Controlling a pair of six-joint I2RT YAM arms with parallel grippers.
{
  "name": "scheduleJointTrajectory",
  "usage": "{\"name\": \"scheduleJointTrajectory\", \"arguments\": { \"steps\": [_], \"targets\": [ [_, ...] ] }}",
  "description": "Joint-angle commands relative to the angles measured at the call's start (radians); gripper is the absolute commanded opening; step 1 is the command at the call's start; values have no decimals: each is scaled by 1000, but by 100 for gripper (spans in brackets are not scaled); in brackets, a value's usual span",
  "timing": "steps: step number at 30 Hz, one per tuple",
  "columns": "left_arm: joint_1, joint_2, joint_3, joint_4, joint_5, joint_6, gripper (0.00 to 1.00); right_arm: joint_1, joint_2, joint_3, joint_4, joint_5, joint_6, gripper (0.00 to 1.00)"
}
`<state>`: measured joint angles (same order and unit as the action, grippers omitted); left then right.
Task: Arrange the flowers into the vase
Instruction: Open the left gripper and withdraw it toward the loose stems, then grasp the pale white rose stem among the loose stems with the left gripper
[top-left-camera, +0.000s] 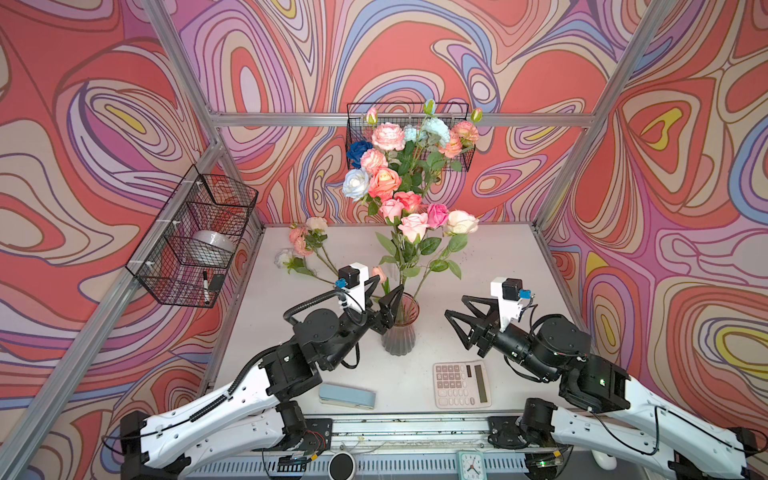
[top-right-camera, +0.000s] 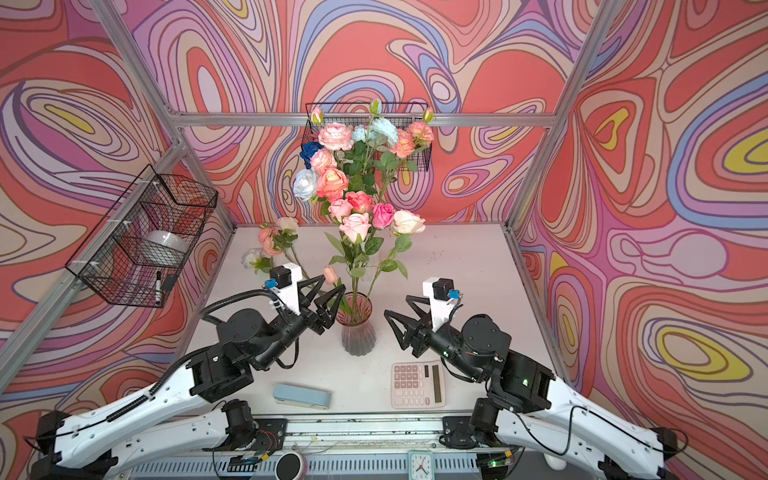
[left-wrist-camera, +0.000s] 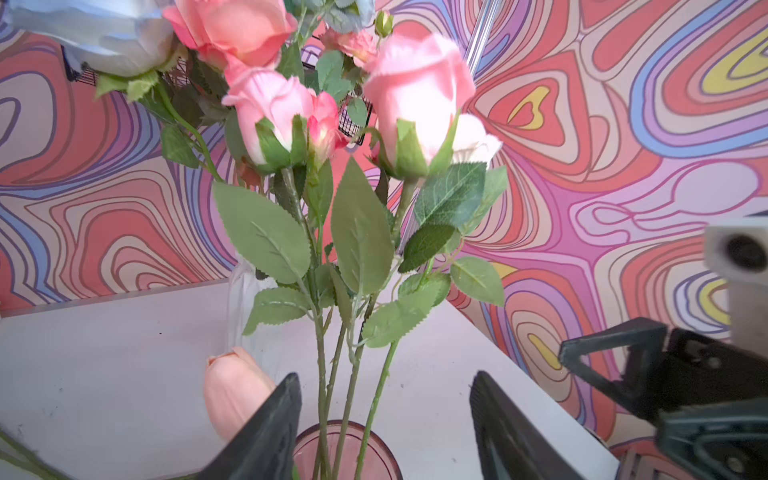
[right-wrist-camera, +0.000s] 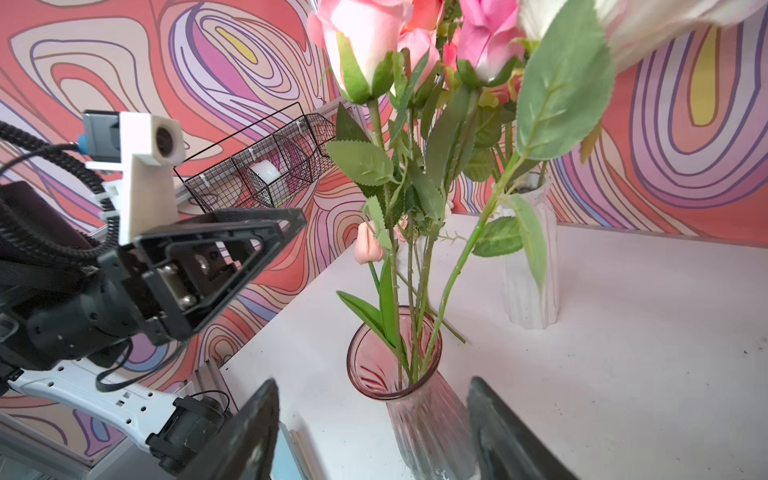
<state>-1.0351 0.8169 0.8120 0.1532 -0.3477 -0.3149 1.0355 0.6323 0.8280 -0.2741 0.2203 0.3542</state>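
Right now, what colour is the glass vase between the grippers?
Glass vase: translucent pink, greyer toward its base. Clearest in the right wrist view.

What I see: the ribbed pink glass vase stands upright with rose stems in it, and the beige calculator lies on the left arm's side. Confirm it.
Not quite. The beige calculator lies on the right arm's side of the ribbed pink glass vase, as both top views show. The vase is upright, rose stems in it.
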Motion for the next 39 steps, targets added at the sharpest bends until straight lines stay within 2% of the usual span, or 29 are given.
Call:
{"name": "scheduleJointTrajectory", "arguments": {
  "steps": [1,8,10,11,14,16,19,21,28,33,39],
  "targets": [
    [-5,-63,38,-139,-20,-89,70,2,16,-32,16,19,26,74],
    [4,-131,73,-403,-301,-169,83,2,42,-83,41,12,59,74],
    [54,-135,83,-509,-337,-220,83,1,46,-86,43,7,61,74],
    [102,-139,80,-544,-316,-258,83,3,46,-86,46,4,60,74],
    [355,-156,44,-616,-104,-376,82,2,41,-90,52,-1,61,74],
    [569,-128,13,-629,98,-447,81,1,35,-94,55,-4,60,74],
    [840,14,-24,-581,410,-537,76,2,27,-96,56,-8,59,74],
    [934,144,-28,-540,521,-588,75,1,21,-95,52,-8,58,74],
    [1015,541,59,-375,542,-660,66,2,-10,-102,40,2,53,74],
    [1043,758,232,-471,514,-696,61,2,-29,-102,18,14,47,74],
    [1044,898,366,-503,471,-751,61,2,-47,-111,9,36,37,74]
  ]
}}
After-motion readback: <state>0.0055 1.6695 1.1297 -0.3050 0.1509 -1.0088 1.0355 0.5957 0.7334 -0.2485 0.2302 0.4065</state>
